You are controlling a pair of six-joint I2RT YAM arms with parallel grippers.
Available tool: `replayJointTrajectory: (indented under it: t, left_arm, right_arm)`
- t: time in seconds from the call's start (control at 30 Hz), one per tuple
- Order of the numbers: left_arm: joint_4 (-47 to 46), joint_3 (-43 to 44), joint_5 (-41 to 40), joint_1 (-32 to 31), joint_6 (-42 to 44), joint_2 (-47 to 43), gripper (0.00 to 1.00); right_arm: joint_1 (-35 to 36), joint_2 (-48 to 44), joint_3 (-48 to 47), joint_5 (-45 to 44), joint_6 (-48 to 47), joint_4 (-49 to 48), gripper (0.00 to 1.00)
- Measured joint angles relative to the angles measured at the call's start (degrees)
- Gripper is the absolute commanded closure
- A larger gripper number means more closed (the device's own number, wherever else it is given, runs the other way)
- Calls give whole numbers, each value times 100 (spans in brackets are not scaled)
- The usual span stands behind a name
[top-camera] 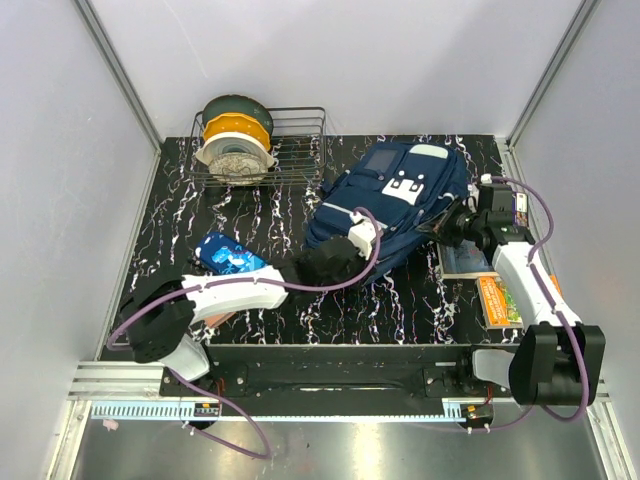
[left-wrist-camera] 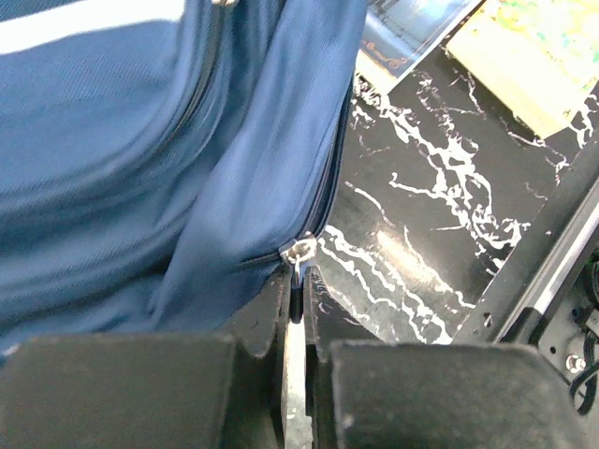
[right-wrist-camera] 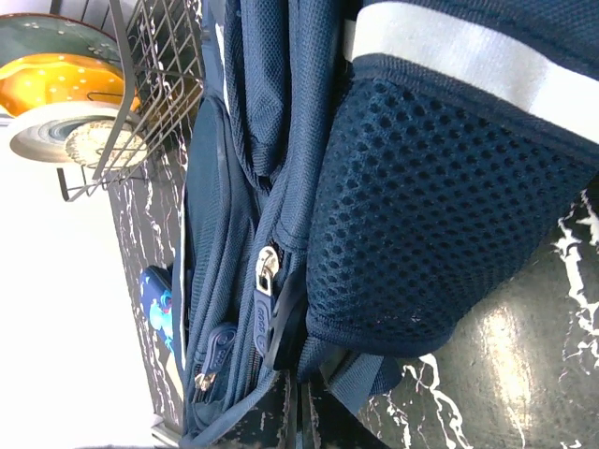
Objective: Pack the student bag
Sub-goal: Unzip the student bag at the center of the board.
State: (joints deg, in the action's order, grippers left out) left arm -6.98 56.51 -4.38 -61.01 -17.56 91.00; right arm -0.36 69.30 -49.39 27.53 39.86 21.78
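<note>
Stretched rightward, my left gripper (left-wrist-camera: pixel 298 313) clamps the student bag's (top-camera: pixel 400 200) near zip pull (left-wrist-camera: pixel 299 254); my right gripper (right-wrist-camera: pixel 296 407), fingers together, meets its right side.

Bright even light, glare on the glossy table (right-wrist-camera: pixel 510 351), student bag (left-wrist-camera: pixel 112 187) blurred up close.

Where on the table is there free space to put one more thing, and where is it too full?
Free: the front middle of the table, bordered by the left arm, the bag and the books; also the strip between the basket and the pouch. Crowded: the right side, where the right tool meets the bag next to the books.
</note>
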Motion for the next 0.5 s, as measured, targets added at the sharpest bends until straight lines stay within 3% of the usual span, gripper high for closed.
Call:
replayJointTrajectory:
  t: [0.4,0.5]
  left_arm:
    - [424,-1062,-761,223,-254,-848,100]
    - [490,-1119,-793,275,-282,-918,100]
  right_arm:
    - [-566,879,-831,59,-671,549,100]
    - [-675,1038,-918,328,-647,551,50]
